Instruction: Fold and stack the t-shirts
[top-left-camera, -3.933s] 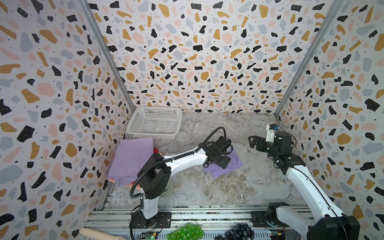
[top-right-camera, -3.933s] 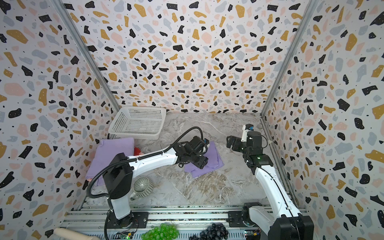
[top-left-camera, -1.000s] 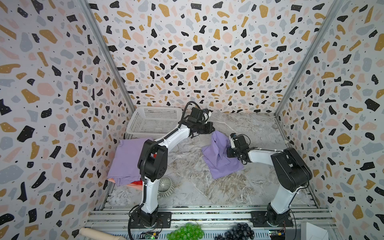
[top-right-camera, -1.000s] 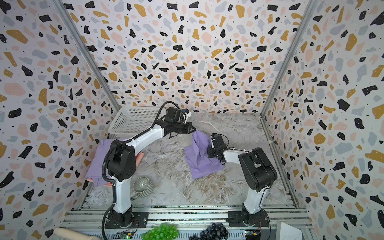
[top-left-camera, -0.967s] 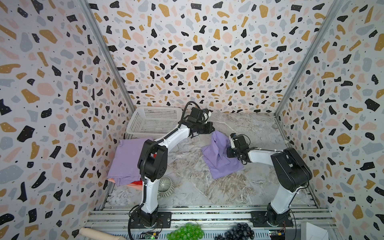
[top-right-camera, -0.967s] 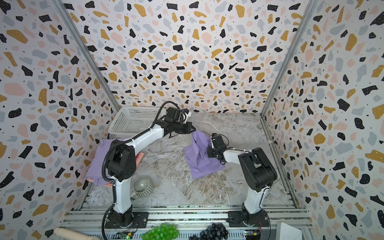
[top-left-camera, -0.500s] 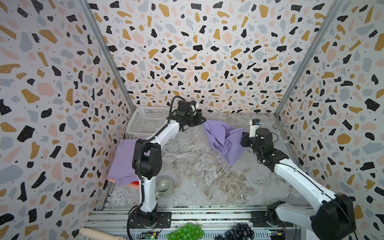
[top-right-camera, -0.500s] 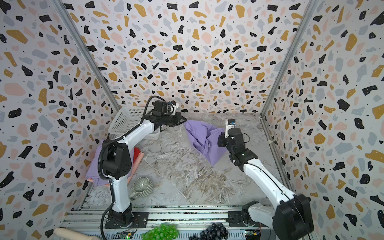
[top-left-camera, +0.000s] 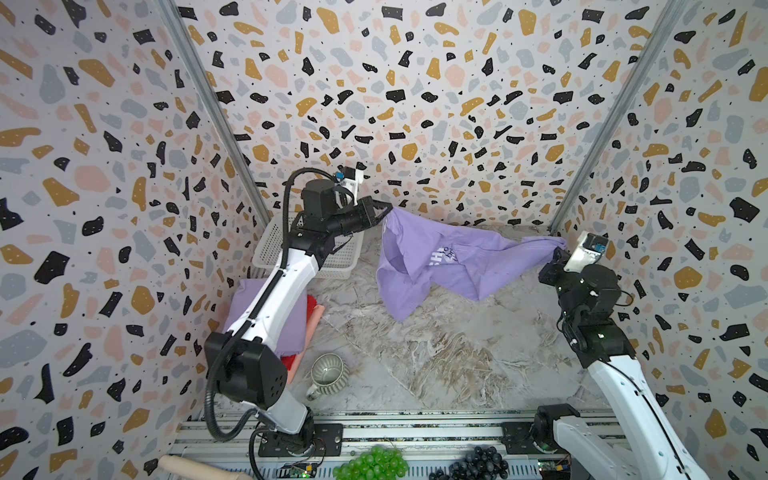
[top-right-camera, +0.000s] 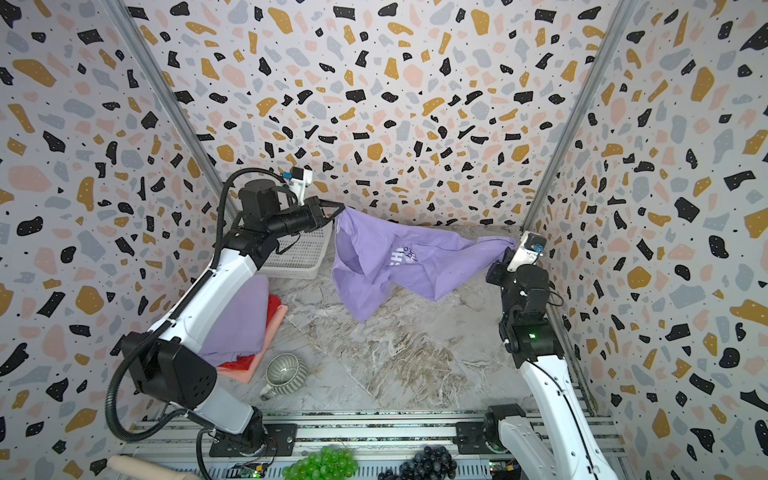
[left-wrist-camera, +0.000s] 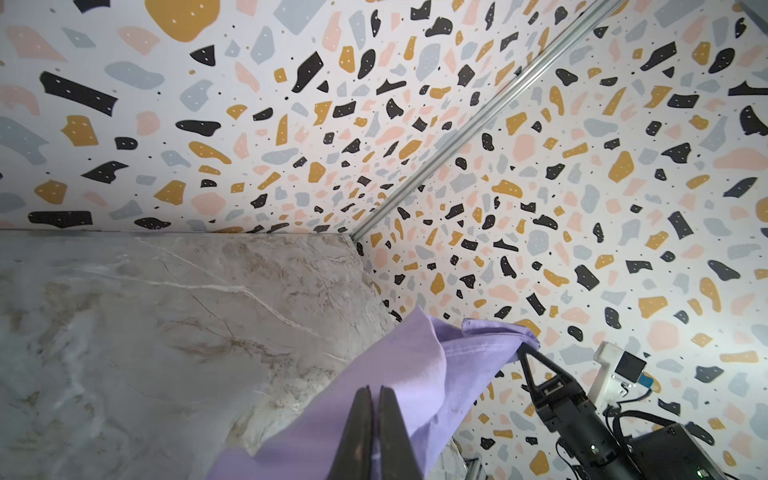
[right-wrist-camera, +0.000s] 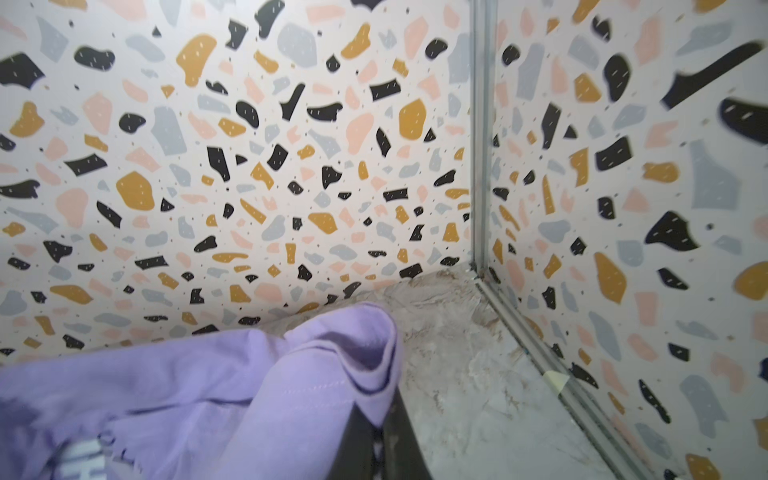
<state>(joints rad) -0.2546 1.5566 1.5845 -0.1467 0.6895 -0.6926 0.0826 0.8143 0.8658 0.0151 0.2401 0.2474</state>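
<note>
Folded pile (top-right-camera: 245, 316): you have shirts lying flat at the left of the table (top-left-camera: 436, 353), purple on top, red and pink under it.
Basket (top-left-camera: 268, 249): white, at the back left, just behind the pile.
Left pincer (top-left-camera: 388, 206): yours is squeezed tight on one end of the purple t-shirt (top-left-camera: 457, 259), up in the air by the basket.
Purple t-shirt: it hangs between your two pincers, white letters showing.
Right pincer (top-left-camera: 559, 251): yours is pinched closed on the other end, near the right wall.
</note>
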